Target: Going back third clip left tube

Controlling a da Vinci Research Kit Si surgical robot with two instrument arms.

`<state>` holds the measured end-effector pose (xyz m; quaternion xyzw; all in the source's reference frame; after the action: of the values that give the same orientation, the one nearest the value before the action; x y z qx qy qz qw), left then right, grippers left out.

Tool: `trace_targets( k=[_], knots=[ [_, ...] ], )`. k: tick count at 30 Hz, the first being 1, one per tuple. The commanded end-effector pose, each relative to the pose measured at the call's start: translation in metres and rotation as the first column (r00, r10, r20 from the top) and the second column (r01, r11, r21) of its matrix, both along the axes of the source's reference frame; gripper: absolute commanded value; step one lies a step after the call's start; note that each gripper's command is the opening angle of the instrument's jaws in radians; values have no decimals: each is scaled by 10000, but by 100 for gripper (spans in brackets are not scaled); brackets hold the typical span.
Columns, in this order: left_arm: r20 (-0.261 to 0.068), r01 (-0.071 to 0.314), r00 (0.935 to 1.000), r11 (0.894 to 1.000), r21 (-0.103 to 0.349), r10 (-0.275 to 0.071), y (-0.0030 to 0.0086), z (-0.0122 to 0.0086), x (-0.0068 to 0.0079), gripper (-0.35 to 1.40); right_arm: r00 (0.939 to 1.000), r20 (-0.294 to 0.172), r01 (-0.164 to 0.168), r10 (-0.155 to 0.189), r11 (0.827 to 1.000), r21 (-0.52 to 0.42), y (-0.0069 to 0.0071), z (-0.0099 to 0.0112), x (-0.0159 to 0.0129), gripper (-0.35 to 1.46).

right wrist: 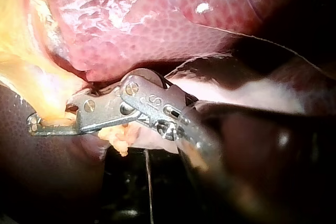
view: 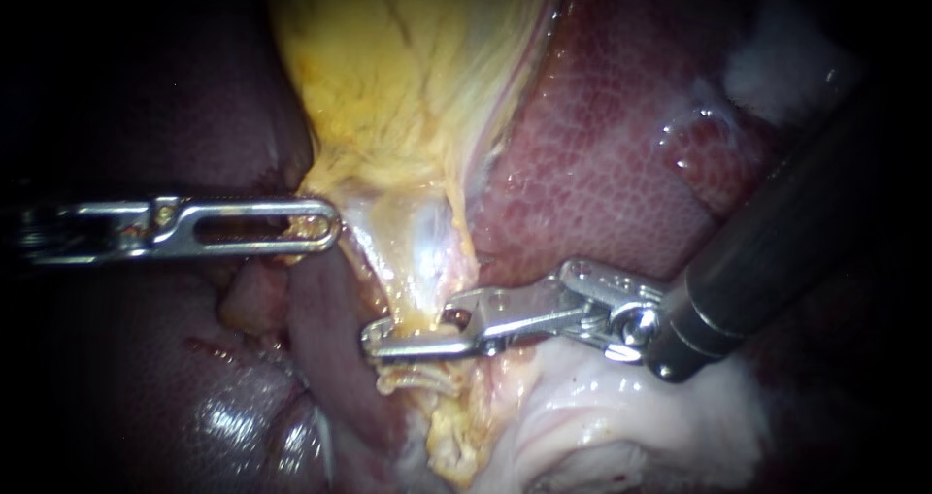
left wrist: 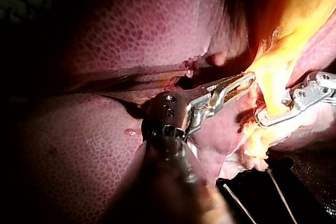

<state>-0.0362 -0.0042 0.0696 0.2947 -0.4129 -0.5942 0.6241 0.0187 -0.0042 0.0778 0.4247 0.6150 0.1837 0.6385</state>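
The yellow gallbladder (view: 408,86) hangs down the middle and narrows into a pale tube (view: 427,261). My left instrument (view: 316,225) comes in level from the left, its slotted jaws shut on the gallbladder's lower left edge; the left wrist view shows the same grip (left wrist: 245,81). My right instrument (view: 413,339) enters from the right, its jaws closed across the tube with yellowish tissue between them, seen too in the right wrist view (right wrist: 50,123). Just below those jaws, thin metal clips (view: 416,379) cross the tube.
Dark red liver (view: 621,145) fills the upper right behind the right shaft. A pinkish fold (view: 320,319) lies left of the tube, under the left jaws. White fatty tissue (view: 602,416) sits below the right instrument's wrist. More liver (view: 223,416) lies lower left.
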Motion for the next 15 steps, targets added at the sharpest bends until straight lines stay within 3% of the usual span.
trace_targets(
  k=[1,9,15],
  knots=[
    [6,-4,10000,10000,0,4,0,0,0,-35,10000,-5,-9,9,10000,15,-1,0,1,-35],
    [6,-4,10000,10000,0,4,0,0,0,-35,10000,78,-8,6,9997,239,0,0,5,-35],
    [5,-4,10000,10000,0,4,0,0,0,-35,9989,464,-128,79,9943,1057,1,1,8,-35]
  ],
)
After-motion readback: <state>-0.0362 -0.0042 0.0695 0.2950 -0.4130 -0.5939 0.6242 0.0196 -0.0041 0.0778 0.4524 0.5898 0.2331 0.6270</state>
